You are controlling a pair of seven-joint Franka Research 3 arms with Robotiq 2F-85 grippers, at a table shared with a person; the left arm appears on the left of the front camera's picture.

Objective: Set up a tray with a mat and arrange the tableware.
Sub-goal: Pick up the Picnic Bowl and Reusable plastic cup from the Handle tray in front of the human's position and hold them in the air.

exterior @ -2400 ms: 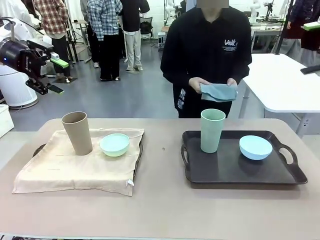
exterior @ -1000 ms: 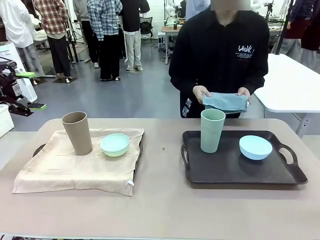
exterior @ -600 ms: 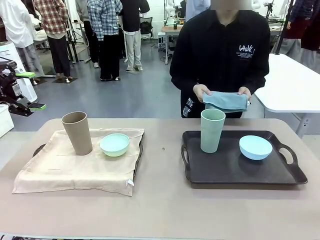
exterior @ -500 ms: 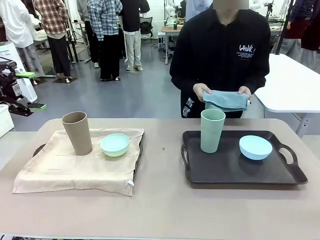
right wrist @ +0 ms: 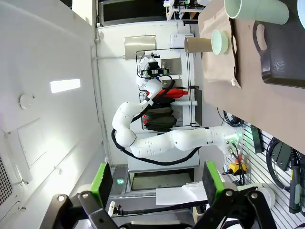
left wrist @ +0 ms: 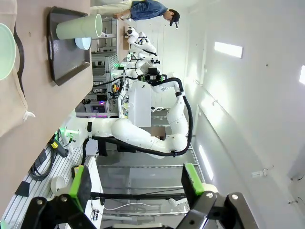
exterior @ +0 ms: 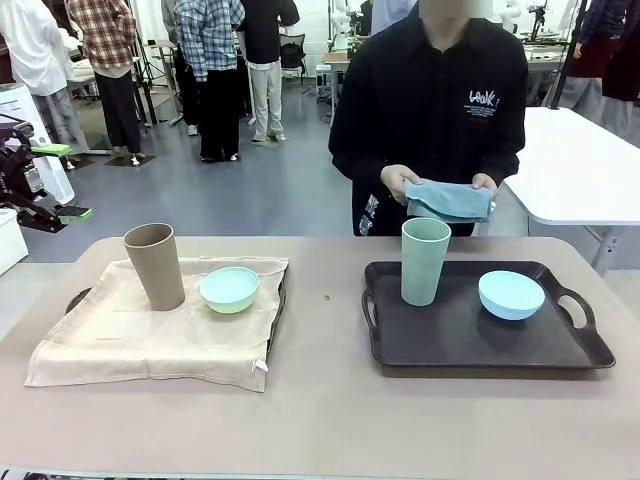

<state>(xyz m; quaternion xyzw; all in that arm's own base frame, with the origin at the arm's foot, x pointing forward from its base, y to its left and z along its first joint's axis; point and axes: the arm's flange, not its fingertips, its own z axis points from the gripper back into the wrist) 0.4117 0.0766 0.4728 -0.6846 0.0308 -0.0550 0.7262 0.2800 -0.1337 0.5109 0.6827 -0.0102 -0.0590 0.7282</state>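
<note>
Since the dark tray (exterior: 460, 345) lies bare under its pieces, the step in hand reads as getting a mat onto it.

**Front view**
- 1 left tray (exterior: 282, 300), draped by a beige mat (exterior: 150, 335). On the mat: 1 tan cup (exterior: 155, 265), upright, with 1 mint bowl (exterior: 229, 288) just beside it.
- 1 dark tray, carrying 1 pale green cup (exterior: 425, 260), upright, and 1 light blue bowl (exterior: 511, 294), set apart from each other.
- 1 folded blue cloth (exterior: 448, 200), held in the person's hands (exterior: 398, 183) beyond the far edge of the table (exterior: 320, 420).
- Left gripper (exterior: 62, 182), at the picture's left edge and off the table, jaws parted with nothing between them.

Handling note, as a judgement: lift the cup and bowl clear first, keeping the cup upright. Then spread the cloth flat and reseat both pieces.

**Left wrist view**
- Left gripper fingers wide apart and empty.
- The dark tray with its 2 pieces sits far off.

**Right wrist view**
- Right gripper (right wrist: 157, 183), fingers spread and empty, well away from the table.
- Both cups and the mint bowl are distant.

**Hard to make out**
- The left tray is almost wholly under its mat; 1 handle and 1 edge show.
- The cloth is folded, so its spread cannot be judged.
- The frame edge cuts the pale green cup in the right wrist view and the mint bowl in the left wrist view.
</note>
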